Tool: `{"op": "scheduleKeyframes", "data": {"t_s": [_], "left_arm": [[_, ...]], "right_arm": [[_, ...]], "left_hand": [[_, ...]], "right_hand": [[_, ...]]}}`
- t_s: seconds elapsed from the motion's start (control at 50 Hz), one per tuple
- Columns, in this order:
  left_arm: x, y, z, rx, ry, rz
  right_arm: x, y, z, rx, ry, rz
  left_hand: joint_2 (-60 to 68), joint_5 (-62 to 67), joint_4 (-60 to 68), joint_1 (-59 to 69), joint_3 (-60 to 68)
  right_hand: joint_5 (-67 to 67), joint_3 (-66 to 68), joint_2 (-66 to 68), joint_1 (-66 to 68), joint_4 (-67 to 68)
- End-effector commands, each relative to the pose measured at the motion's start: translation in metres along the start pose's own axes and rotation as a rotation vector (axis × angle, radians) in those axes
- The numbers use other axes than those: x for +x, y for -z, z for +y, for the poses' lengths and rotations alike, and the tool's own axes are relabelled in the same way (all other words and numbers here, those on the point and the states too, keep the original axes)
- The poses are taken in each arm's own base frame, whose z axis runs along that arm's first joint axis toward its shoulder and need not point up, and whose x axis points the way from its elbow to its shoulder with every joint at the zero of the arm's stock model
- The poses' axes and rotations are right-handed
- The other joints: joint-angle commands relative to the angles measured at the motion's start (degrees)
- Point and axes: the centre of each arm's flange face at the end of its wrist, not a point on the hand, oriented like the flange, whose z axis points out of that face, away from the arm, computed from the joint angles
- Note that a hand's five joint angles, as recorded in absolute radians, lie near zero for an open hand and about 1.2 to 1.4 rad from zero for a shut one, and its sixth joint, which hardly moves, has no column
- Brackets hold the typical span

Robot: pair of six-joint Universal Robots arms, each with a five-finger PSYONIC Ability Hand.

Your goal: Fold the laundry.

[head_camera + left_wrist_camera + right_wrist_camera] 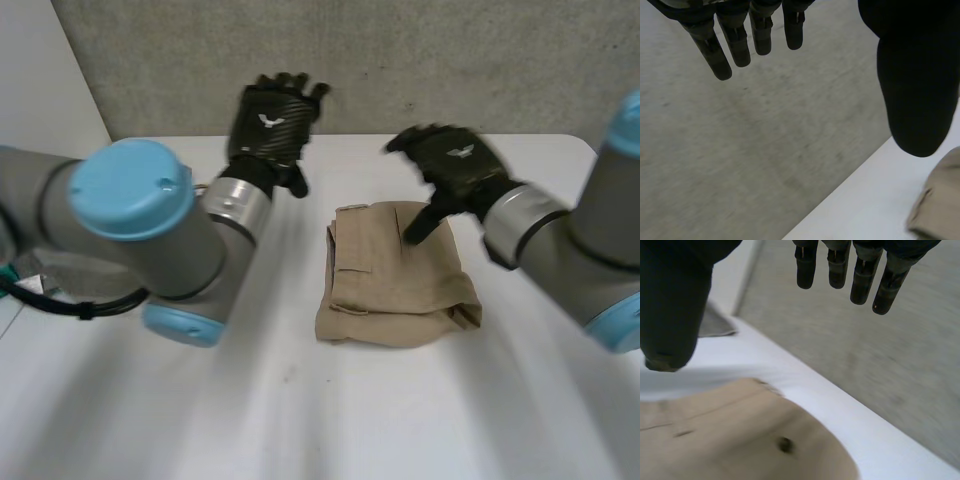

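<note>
Light-blue-capped grey left arm [130, 220] looms closest in the head view, crossing the white table [300, 420] from 9 o'clock. Its black left hand [272, 120] is raised near the table's far edge, at 11 o'clock from the folded tan cloth garment [395, 285]. In the left wrist view its fingers [737, 45] are straight and spread, well apart from the thumb [917, 90], with nothing held. A corner of the garment lies beyond the thumb.

That garment rests flat near the table's middle, with a pocket seam showing. The black right hand [455, 165] hangs over its far corner at 1 o'clock. It is wide too and holds nothing, with the cloth and a small dark button [785, 444] beneath its palm. A grey concrete wall [400, 60] stands at 12 o'clock.
</note>
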Motion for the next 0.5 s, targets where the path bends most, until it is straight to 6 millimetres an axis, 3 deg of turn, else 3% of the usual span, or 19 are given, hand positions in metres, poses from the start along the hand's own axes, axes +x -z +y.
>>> {"op": "scheduleKeyframes", "data": {"t_s": [0.02, 0.1, 0.18, 0.36, 0.5], "left_arm": [[0.063, -0.004, 0.028, -0.060, 0.026, 0.140], [0.086, -0.001, 0.053, -0.157, 0.021, 0.197], [0.093, 0.002, 0.079, -0.257, 0.010, 0.222], [0.081, 0.011, 0.115, -0.431, -0.030, 0.193], [0.074, 0.019, 0.132, -0.517, -0.114, 0.226]], "right_arm": [[0.044, -0.004, 0.022, -0.139, -0.045, 0.166], [0.044, -0.019, 0.046, -0.204, -0.023, 0.147], [0.043, -0.031, 0.069, -0.254, -0.026, 0.122], [0.041, -0.049, 0.113, -0.357, -0.010, 0.080], [0.041, -0.051, 0.127, -0.399, 0.127, 0.053]], "left_hand": [[1.61, 0.71, 1.67, 2.31, 1.18], [3.12, 2.22, 3.19, 3.82, 2.70], [3.63, 2.73, 3.70, 4.33, 3.21], [6.49, 5.59, 6.55, 7.18, 6.06], [5.99, 5.09, 6.05, 6.68, 5.56]], "right_hand": [[-3.60, -2.33, -2.59, -1.54, -3.46], [-3.60, -2.33, -2.59, -1.54, -3.46], [-3.60, -2.33, -2.59, -1.54, -3.46], [-3.60, -2.33, -2.59, -1.54, -3.46], [-3.60, -2.33, -2.59, -1.54, -3.46]]}}
